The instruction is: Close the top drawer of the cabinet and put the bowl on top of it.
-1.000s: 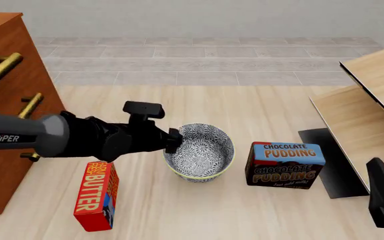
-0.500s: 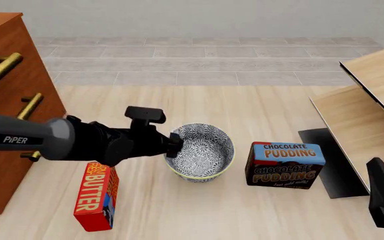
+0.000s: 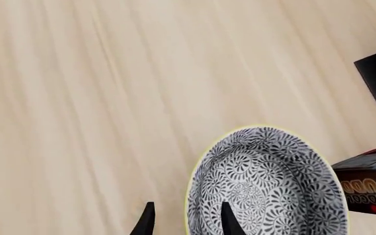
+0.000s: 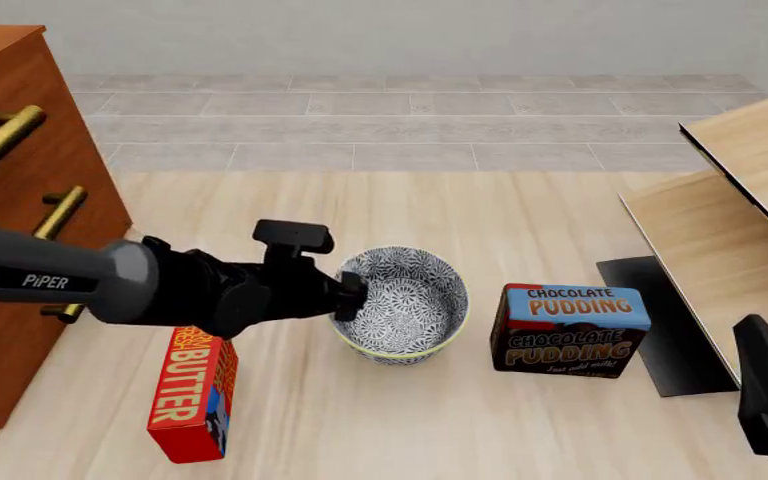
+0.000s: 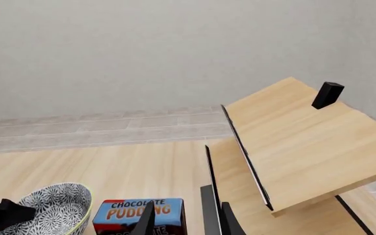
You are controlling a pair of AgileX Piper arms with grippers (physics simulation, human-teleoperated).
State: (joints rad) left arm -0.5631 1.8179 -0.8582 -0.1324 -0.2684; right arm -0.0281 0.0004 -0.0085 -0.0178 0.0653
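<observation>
At nine o'clock on your front view stands the cabinet (image 4: 17, 200), its brass handles facing the table. Your left gripper (image 3: 184, 225) reaches toward three o'clock with its fingers apart, straddling the near-left rim of the bowl (image 4: 400, 303), one finger inside and one outside. Whether they touch it, you can't quite tell. Just past the bowl at three o'clock sits the pudding box (image 4: 570, 329). Your right gripper (image 5: 183, 221), at five o'clock, hangs with fingers apart, holding nothing.
</observation>
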